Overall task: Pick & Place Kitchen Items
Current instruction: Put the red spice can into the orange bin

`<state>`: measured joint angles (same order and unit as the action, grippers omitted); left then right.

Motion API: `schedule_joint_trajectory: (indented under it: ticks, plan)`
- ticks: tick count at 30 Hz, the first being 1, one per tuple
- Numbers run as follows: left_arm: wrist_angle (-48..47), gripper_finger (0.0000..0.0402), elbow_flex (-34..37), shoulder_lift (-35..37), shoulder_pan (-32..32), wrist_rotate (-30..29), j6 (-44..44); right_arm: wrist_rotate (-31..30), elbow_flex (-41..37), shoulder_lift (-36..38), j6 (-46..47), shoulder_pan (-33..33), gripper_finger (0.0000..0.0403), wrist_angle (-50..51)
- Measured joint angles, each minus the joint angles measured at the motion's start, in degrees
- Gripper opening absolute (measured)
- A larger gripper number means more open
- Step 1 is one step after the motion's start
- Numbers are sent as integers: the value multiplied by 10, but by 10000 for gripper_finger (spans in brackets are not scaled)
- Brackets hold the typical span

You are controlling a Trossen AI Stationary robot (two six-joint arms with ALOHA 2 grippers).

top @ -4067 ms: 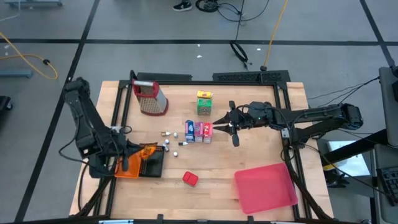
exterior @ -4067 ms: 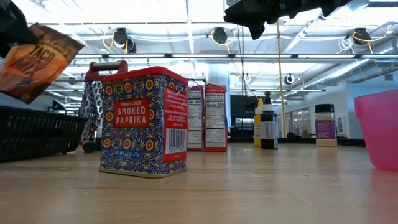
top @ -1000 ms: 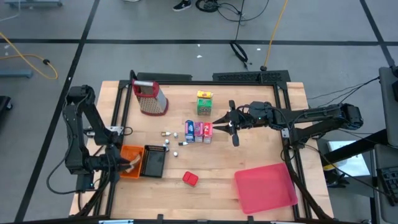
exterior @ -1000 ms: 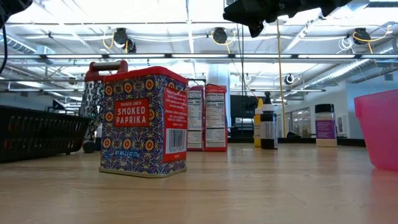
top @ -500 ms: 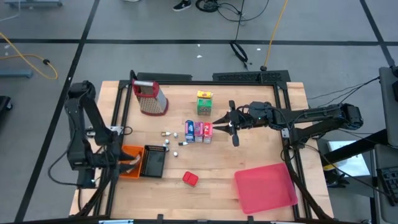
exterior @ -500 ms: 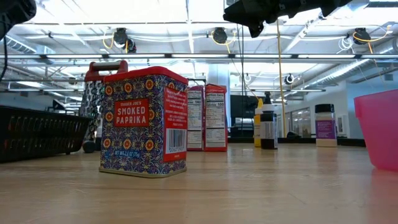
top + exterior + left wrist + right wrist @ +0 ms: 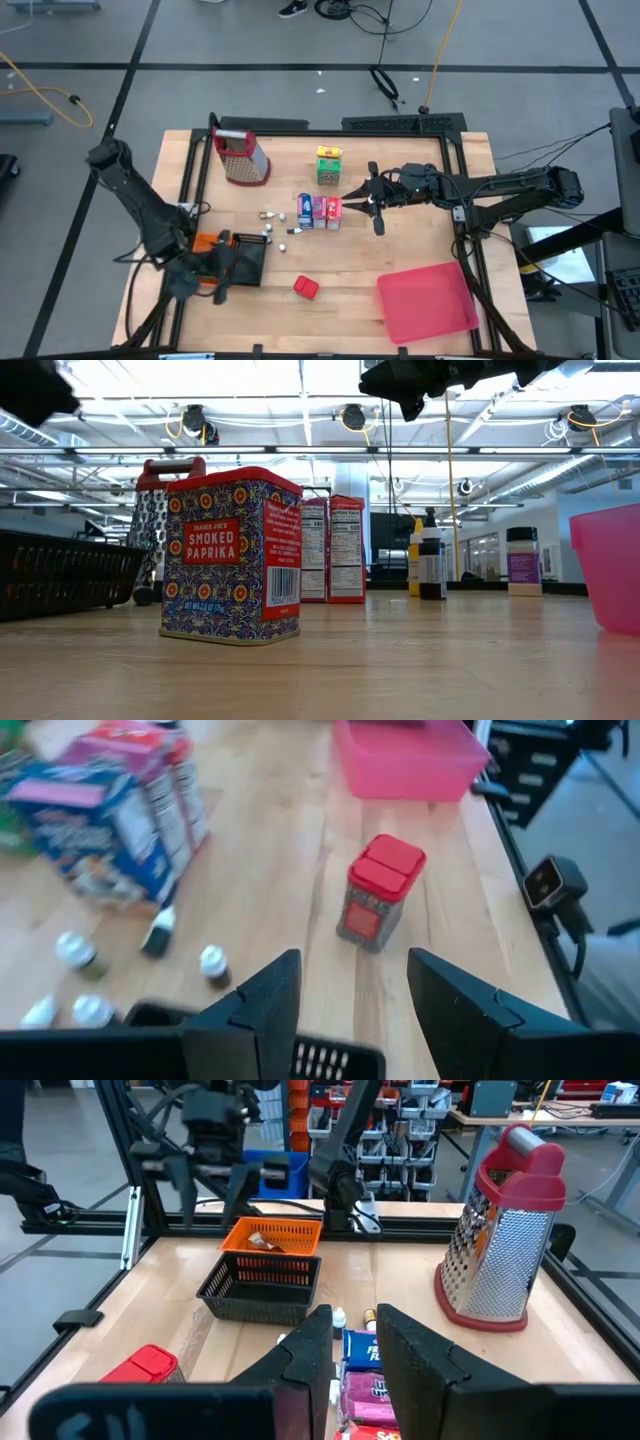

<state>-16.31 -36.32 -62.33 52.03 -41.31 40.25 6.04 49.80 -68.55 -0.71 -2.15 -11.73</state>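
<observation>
Currently the left gripper [image 7: 222,283] hangs empty, fingers apart, over the black basket [image 7: 247,262]. One packet [image 7: 268,1239] lies in the orange basket [image 7: 273,1234]; tin [image 7: 306,288], cartons [image 7: 318,210] and bottles [image 7: 270,231] remain unsorted. Right gripper [image 7: 350,199], nearly closed, waits beside the cartons.

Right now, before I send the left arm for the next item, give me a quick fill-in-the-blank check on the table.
1. The taco mix packet lies in the ____ basket.
2. The left gripper hangs over the ____ basket, jaws open.
3. The paprika tin has a ____ lid.
4. The pink bin sits nearest the ____ arm.

Missing words: orange; black; red; right
</observation>
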Motion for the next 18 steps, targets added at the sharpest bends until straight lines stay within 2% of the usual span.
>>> schedule_joint_trajectory:
  ticks: [3, 7, 14, 18]
  plan:
    - [56, 189, 0, -32, -41, 52, -76, 0, 0, 0, 0, 0, 75, 0]
    - [114, 189, 0, -66, -76, 92, -152, 0, 0, 0, 0, 0, 75, -1]
    - [147, 189, 0, -104, -112, 119, -189, 0, 0, 0, 0, 0, 75, 0]
    - [210, 189, 0, -138, -127, 134, -224, 0, 0, 0, -4, 0, 75, 0]
